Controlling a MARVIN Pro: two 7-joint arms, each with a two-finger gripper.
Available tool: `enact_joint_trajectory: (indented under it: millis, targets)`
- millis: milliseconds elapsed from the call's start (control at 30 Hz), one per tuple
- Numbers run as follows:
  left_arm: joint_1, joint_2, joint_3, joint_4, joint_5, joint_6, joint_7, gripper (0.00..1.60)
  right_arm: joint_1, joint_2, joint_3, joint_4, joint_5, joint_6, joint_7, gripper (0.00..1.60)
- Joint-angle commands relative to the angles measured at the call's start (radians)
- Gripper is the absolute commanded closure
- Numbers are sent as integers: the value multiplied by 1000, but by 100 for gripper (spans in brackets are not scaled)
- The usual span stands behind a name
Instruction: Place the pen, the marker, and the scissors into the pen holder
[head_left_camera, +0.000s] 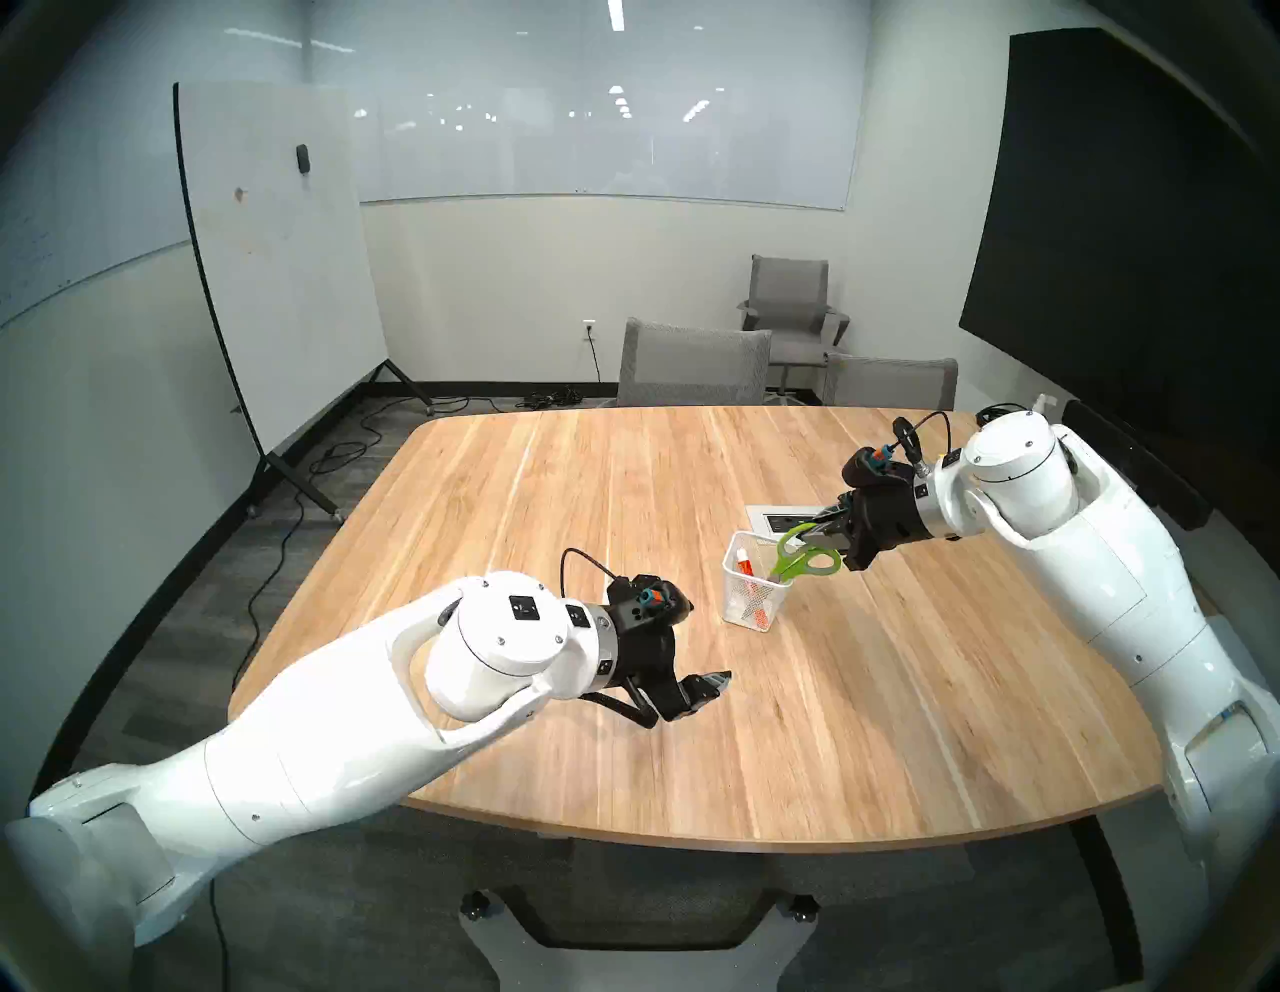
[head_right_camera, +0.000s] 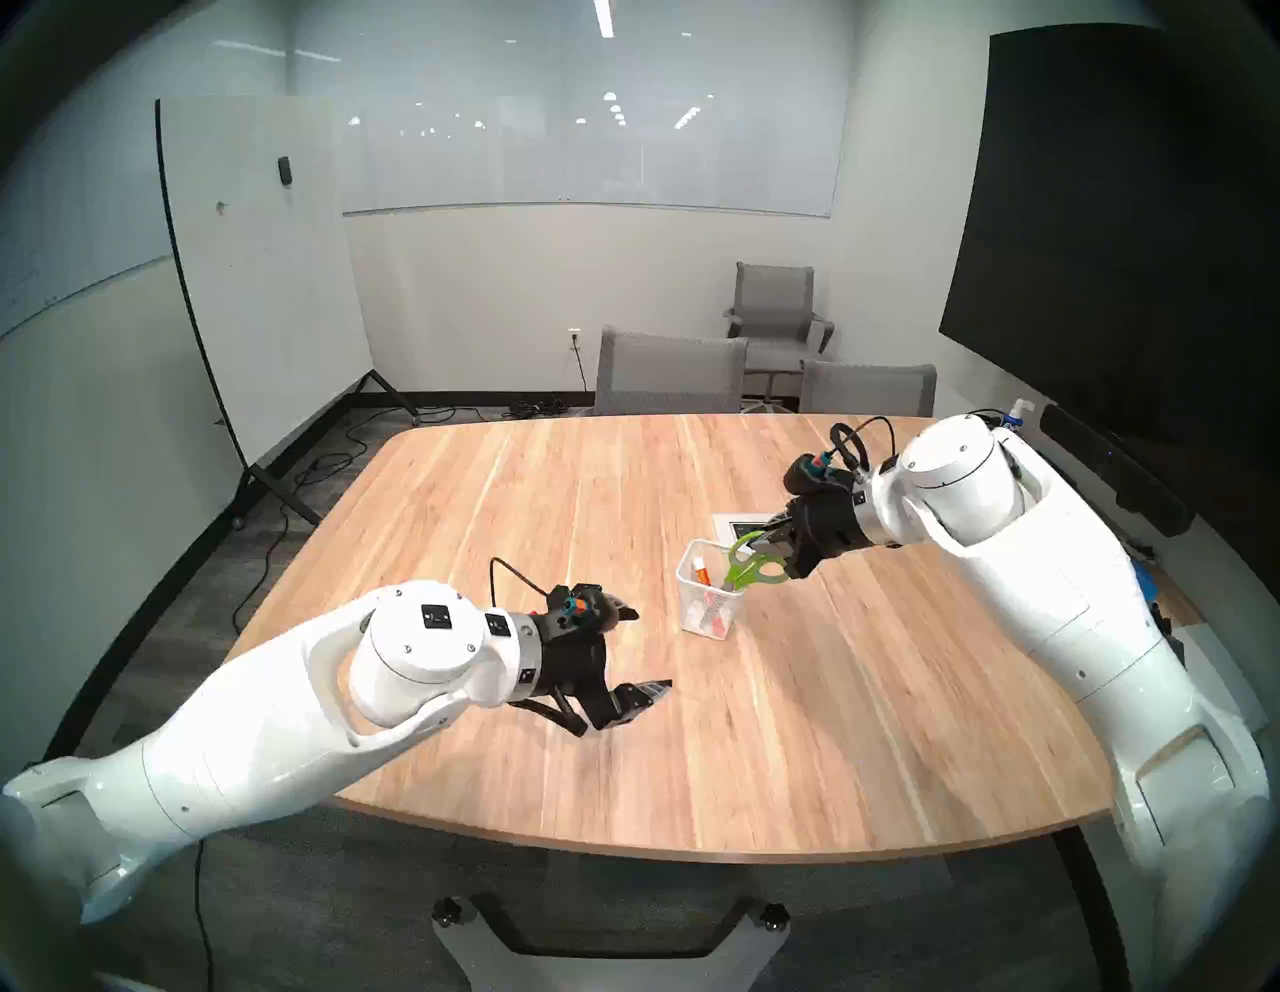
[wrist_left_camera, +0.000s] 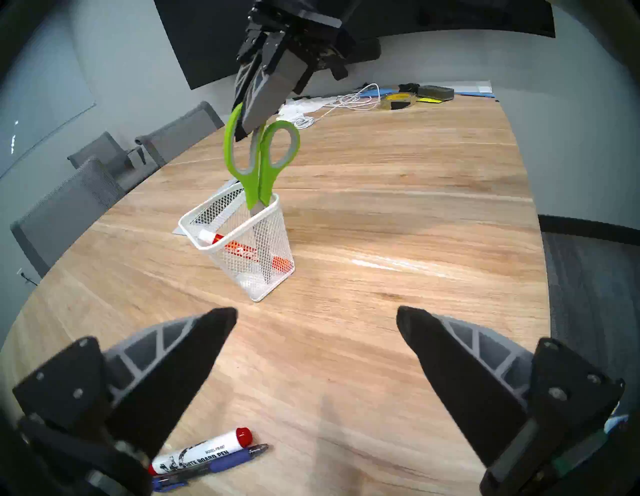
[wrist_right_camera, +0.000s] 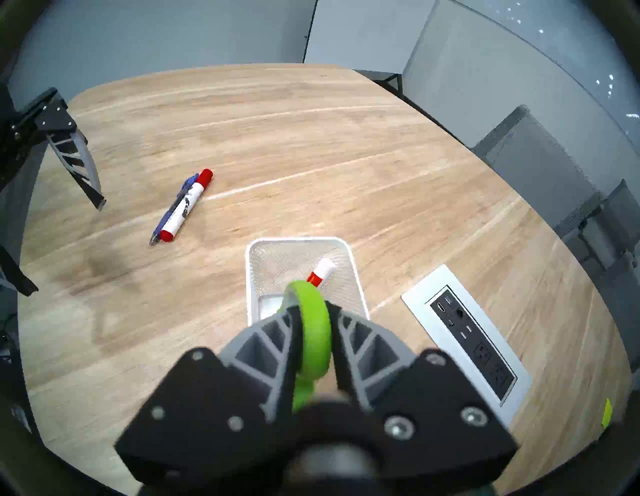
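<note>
Scissors (wrist_left_camera: 260, 162) standing blades-down in the pen holder (wrist_left_camera: 242, 249), green loops well above the rim, one loop between the fingers of the right gripper (wrist_right_camera: 311, 308). In the right wrist view, pads close on either side of that loop, whether pressing or just letting go not clear; best called a grip on the scissors, perhaps loosening. Blade tips seen through the mesh near the cup floor, so this item judged as good as delivered, only release and withdrawal left.

Already inside the cup, below and ahead of the right gripper: one marker (wrist_left_camera: 242, 247) with red bands, leaning across from corner to corner. Marker part of the task judged done.

Left to do: the pen (wrist_left_camera: 211, 467), blue and slim, flat on the table (wrist_left_camera: 398, 214), touching a second marker (wrist_left_camera: 201, 450) with red cap and red end. Both lying just under and slightly behind the left gripper (wrist_left_camera: 317, 332), near its left finger in the left wrist view. Left gripper wide open, empty, hanging above the wood, pointed toward the cup, well apart from it.

Judged roughly two thirds through: two of three items in, pen not yet picked. Likely difficulty ahead: pen pressed against the spare marker, little room for a finger between them, risk of rolling either one.
</note>
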Motion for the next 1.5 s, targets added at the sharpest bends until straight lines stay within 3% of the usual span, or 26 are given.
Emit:
enact_joint_trajectory:
  millis: [0, 100, 133, 200, 233, 267, 1033, 1467]
  targets:
    - [-8, 2, -8, -16, 2, -11, -2, 0, 16, 6, 18, -11, 4, 3, -3, 83]
    - [-8, 2, -7, -15, 1, -13, -1, 0, 14, 6, 21, -12, 6, 2, -2, 67]
    - [-8, 2, -7, -14, 1, -14, -1, 0, 13, 7, 22, -12, 6, 2, -2, 46]
    - [-9, 0, -6, -14, 2, -14, 0, 0, 13, 8, 26, -13, 9, 3, 0, 28]
    - [-9, 0, -6, -13, 2, -14, 1, 0, 13, 8, 27, -13, 10, 3, 1, 5]
    - [-9, 0, -5, -13, 1, -14, 1, 0, 13, 8, 28, -13, 10, 3, 0, 2]
    - [-10, 0, -6, -15, -2, -11, 5, 0, 6, 38, 68, -32, 44, 10, 31, 4]
    - [28, 63, -47, -65, -26, -2, 55, 0, -129, 168, 178, -117, 148, -13, 126, 1]
